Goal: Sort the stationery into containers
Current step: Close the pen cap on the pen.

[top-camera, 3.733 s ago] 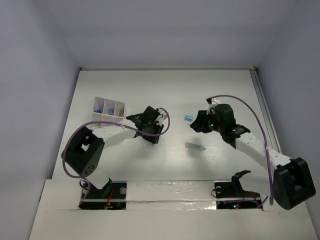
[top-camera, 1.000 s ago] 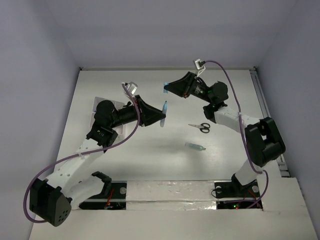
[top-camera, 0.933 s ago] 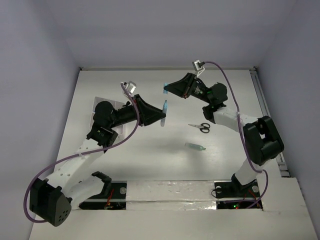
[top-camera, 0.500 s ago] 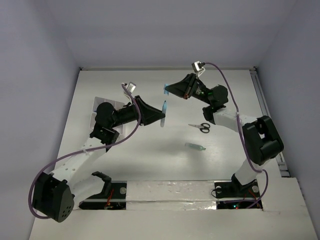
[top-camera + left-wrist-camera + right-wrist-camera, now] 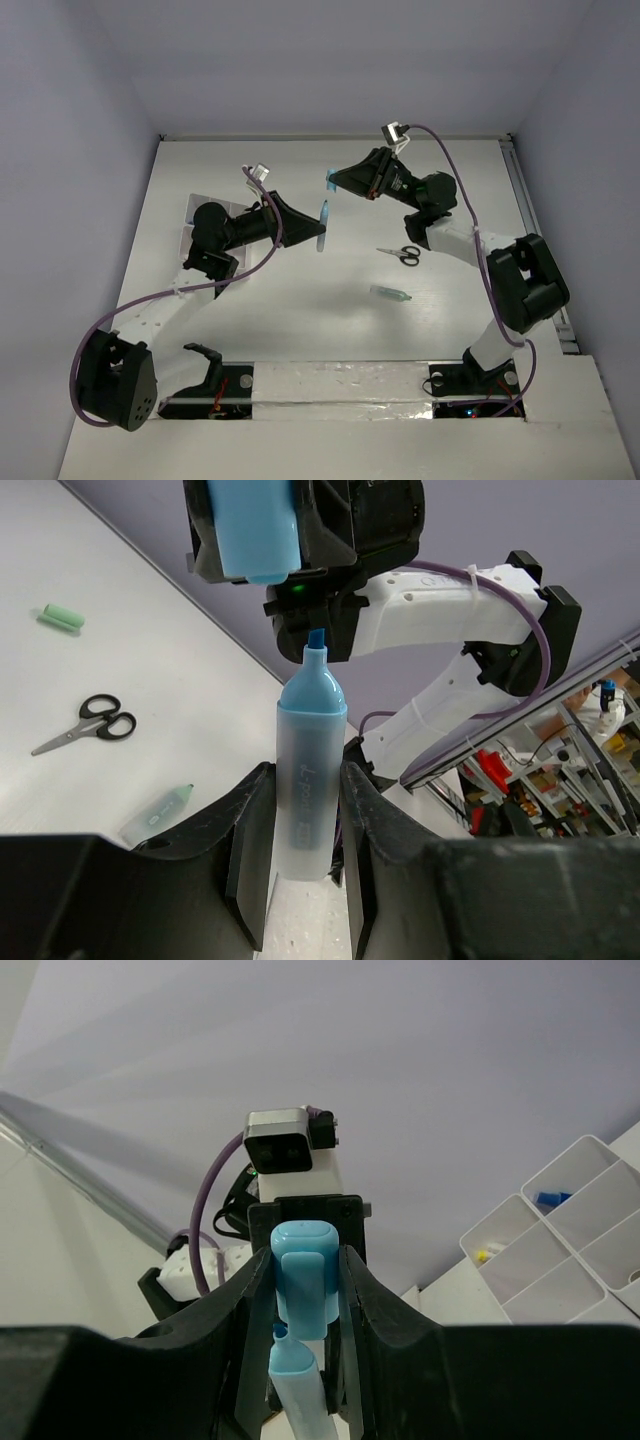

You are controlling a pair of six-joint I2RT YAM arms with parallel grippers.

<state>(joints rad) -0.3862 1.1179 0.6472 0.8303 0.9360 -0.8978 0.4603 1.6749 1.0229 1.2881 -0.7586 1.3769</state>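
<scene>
Blue highlighter (image 5: 310, 765) in left gripper (image 5: 305, 785), cap (image 5: 302, 1295) in right gripper (image 5: 304, 1262).

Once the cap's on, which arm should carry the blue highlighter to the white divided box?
Left: the left gripper grips the blue highlighter, and the white divided box lies on that side; the right gripper holds only the blue cap.

Uncapped blue highlighter (image 5: 308, 780) aloft, tip just beside blue cap (image 5: 255, 530); scissors (image 5: 400, 254) and teal pen (image 5: 390, 293) lie flat
</scene>
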